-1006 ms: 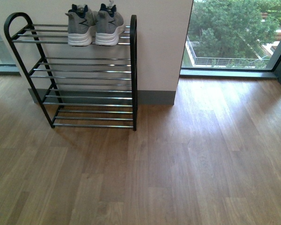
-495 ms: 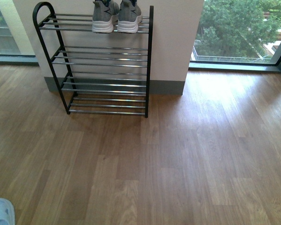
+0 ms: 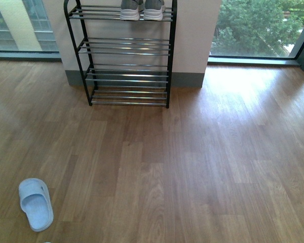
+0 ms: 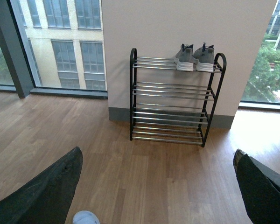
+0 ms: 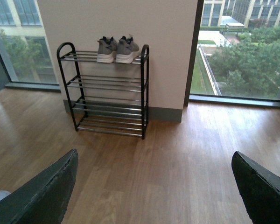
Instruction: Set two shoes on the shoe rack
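Front view: you face the shoe rack (image 3: 169, 61), a black frame with tiers of chrome bars, standing on the wood floor (image 3: 192, 167) against a pale wall (image 3: 195, 35) between tall windows. The two shoes (image 3: 142, 10), grey with white soles, sit side by side on the top tier toward the rack's right end, and the picture's top edge cuts them off partly. A pale blue slipper (image 3: 35, 204) lies on the floor near you on the left, well apart from the rack. In the wrist views, your left gripper (image 4: 157, 156) and right gripper (image 5: 155, 156) each show two dark fingers spread wide, gripping nothing, well back from the rack.
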Tool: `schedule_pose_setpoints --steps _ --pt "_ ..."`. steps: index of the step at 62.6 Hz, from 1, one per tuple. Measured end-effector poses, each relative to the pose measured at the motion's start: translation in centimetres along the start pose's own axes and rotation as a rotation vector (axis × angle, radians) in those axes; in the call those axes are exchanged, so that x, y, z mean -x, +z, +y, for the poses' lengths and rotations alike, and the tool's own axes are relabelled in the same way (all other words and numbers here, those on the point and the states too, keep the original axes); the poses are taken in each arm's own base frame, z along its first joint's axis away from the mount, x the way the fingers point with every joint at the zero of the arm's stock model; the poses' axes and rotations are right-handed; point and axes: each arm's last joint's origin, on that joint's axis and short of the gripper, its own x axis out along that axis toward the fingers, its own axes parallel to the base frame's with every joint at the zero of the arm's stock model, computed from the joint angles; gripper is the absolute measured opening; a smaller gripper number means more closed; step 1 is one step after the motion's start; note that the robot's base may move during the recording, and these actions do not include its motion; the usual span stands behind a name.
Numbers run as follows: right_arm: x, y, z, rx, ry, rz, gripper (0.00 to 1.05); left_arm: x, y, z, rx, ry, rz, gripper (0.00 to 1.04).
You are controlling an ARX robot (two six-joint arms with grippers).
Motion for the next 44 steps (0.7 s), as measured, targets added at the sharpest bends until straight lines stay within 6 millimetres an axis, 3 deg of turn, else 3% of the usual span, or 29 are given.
schedule_pose_setpoints --steps 44 --pt "0.01 0.01 0.02 0.0 0.006 -0.001 0.95 0.0 0.0 0.02 0.0 0.007 0.0 0.95"
